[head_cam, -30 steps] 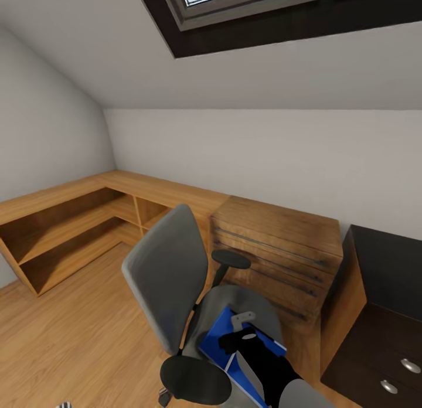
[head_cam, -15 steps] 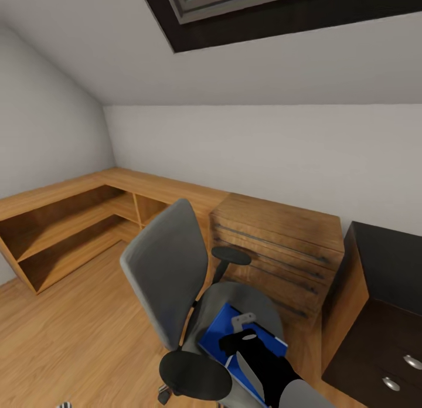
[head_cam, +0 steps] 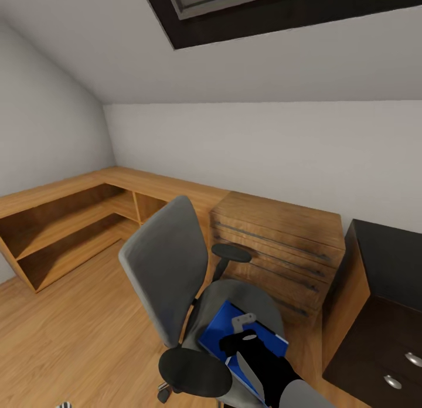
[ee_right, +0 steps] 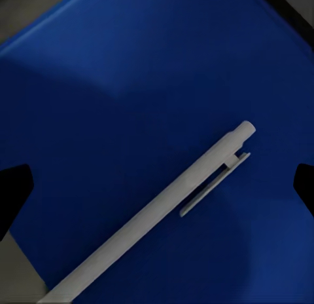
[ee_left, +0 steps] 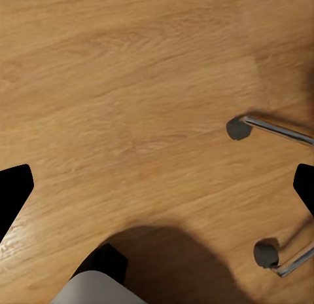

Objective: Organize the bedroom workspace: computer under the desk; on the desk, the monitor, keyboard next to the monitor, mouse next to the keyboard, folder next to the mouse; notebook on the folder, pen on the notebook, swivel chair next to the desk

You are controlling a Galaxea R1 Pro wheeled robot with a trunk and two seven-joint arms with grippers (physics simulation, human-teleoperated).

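Both grippers gape open, right gripper (ee_right: pixel 157 179) over pen (ee_right: pixel 157 212) on folder (ee_right: pixel 131 88), left gripper (ee_left: pixel 157 186) above wood floor (ee_left: pixel 131 88).

Swivel chair (head_cam: pixel 170 273): grey padded, black armrests, upright on the floor, backrest at 10 o'clock of seat. Folder (ee_right: pixel 131 107), bright blue, flat on the seat. Pen (ee_right: pixel 157 212), silvery-white, lies diagonally on folder. Desk (head_cam: pixel 387 267), glossy black, at 3 o'clock of chair.
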